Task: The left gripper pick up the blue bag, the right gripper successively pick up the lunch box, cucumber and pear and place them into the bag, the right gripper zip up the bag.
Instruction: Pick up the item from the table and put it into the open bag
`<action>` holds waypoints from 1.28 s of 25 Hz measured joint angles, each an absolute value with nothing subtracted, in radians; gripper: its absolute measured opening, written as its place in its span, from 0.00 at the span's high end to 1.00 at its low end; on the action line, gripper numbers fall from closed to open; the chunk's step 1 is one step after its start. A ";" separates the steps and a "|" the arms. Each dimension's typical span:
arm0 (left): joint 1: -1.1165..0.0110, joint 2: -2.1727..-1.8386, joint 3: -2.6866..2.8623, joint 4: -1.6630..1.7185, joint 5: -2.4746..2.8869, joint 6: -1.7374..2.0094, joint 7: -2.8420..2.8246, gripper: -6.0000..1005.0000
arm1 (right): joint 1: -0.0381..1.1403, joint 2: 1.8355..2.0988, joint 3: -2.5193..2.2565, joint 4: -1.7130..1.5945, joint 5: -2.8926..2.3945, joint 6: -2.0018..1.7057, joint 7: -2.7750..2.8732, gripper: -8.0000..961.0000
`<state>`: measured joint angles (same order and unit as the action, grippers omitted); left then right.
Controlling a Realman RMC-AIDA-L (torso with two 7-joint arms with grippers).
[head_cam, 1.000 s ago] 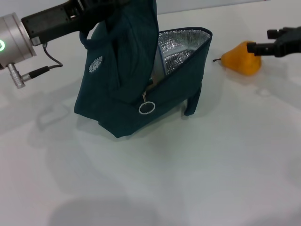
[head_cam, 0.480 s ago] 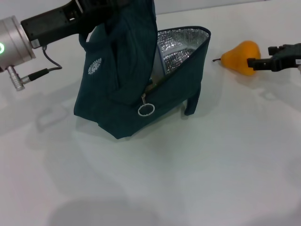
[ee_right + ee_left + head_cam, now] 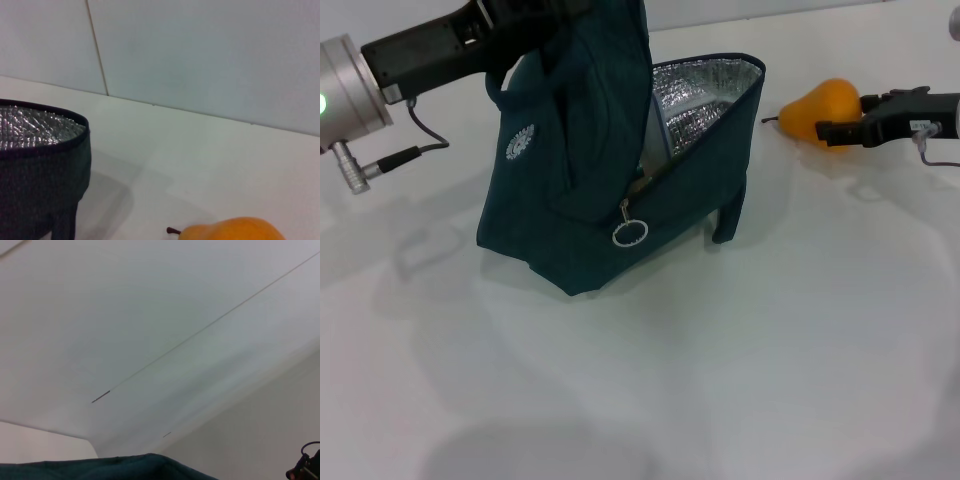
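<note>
The blue bag (image 3: pixel 590 190) hangs tilted over the table with its mouth open and its silver foil lining (image 3: pixel 705 95) showing. At the top left, my left gripper (image 3: pixel 535 25) is shut on the bag's handles. A pale plastic edge inside the opening looks like the lunch box (image 3: pixel 658 135). The cucumber is hidden. On the table right of the bag lies the orange pear (image 3: pixel 820 108), and my right gripper (image 3: pixel 845 125) is right against its near side. The right wrist view holds the bag's rim (image 3: pixel 45 135) and the top of the pear (image 3: pixel 235 231).
The metal ring pull (image 3: pixel 631 233) of the zipper hangs at the bag's front. A cable (image 3: pixel 415 150) trails from my left wrist. A sliver of bag fabric (image 3: pixel 125 467) lies at the edge of the left wrist view. White table (image 3: pixel 740 350) spreads in front.
My right gripper has moved left up against the pear. The pear has shifted slightly left and farther back. The bag and left arm have stayed almost still.
</note>
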<state>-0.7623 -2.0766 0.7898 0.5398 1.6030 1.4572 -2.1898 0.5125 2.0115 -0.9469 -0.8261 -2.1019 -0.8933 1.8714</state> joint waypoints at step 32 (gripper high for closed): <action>-0.750 -2.069 0.775 0.540 1.601 1.448 -2.184 0.94 | 0.506 2.014 -0.946 -0.836 -2.089 -0.879 1.877 0.27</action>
<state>-0.7500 -2.0693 0.7745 0.5397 1.6015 1.4480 -2.1843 0.5055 2.0135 -0.9456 -0.8364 -2.0894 -0.8788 1.8771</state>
